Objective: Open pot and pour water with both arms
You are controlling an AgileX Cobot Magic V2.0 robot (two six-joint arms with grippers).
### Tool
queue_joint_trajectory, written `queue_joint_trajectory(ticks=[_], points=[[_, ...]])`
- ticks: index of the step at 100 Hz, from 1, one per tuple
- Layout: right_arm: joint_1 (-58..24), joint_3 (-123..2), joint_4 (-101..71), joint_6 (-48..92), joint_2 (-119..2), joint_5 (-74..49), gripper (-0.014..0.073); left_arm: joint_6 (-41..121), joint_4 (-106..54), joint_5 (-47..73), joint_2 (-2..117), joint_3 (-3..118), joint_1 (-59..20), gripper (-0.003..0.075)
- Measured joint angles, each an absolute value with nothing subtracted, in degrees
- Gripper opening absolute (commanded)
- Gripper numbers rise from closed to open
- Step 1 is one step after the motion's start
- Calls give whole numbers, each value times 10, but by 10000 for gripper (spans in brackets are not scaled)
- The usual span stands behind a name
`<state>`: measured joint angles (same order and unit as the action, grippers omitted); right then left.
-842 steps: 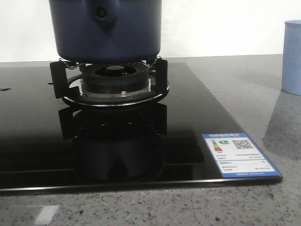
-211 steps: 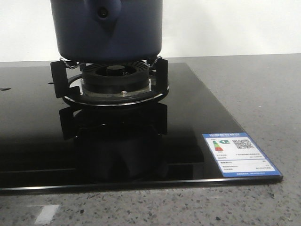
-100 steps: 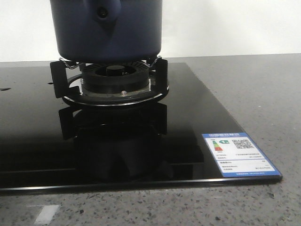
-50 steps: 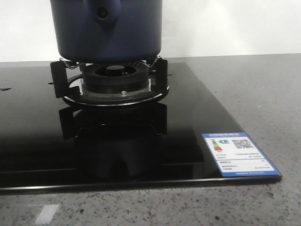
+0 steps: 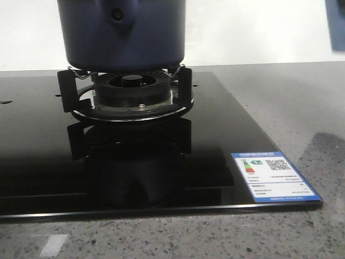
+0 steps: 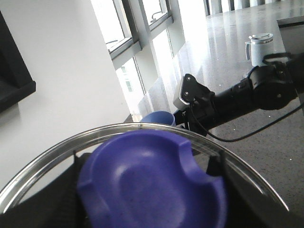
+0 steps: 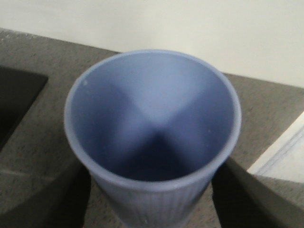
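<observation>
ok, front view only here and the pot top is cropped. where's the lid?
Observer: Left wrist view has the round glass lid with steel rim and its blue knob right under the camera. The dark navy-blue pot isn't visible beneath it, so the lid is off.
Operator: Blue sliver at top right of my view?
Observer: Likely the pale blue ribbed cup. Right wrist view shows it upright, mouth open, between the right fingers.
Operator: Water in it?
Observer: The inside darkens to shadow at the bottom, with no water surface I can make out.
</observation>
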<state>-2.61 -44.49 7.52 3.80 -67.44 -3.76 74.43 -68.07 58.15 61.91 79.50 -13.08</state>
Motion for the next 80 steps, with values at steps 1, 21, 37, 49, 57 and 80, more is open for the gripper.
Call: queue_joint_trajectory(ticks=[1,21,37,49,57,80], points=[[-26,-434,74,38,-674,-28,225,744,-681,581,620,795,-131,281],[-25,-328,37,36,-674,63,234,744,-682,577,620,792,-131,280],[-25,-304,28,35,-674,103,452,744,-682,576,620,791,-131,280],[-25,-303,24,35,-670,104,648,744,-682,576,620,791,-131,281],[-25,-303,24,35,-655,104,662,744,-682,574,620,791,-131,281],[-25,-302,22,35,-537,105,655,744,-685,553,647,791,-131,281]])
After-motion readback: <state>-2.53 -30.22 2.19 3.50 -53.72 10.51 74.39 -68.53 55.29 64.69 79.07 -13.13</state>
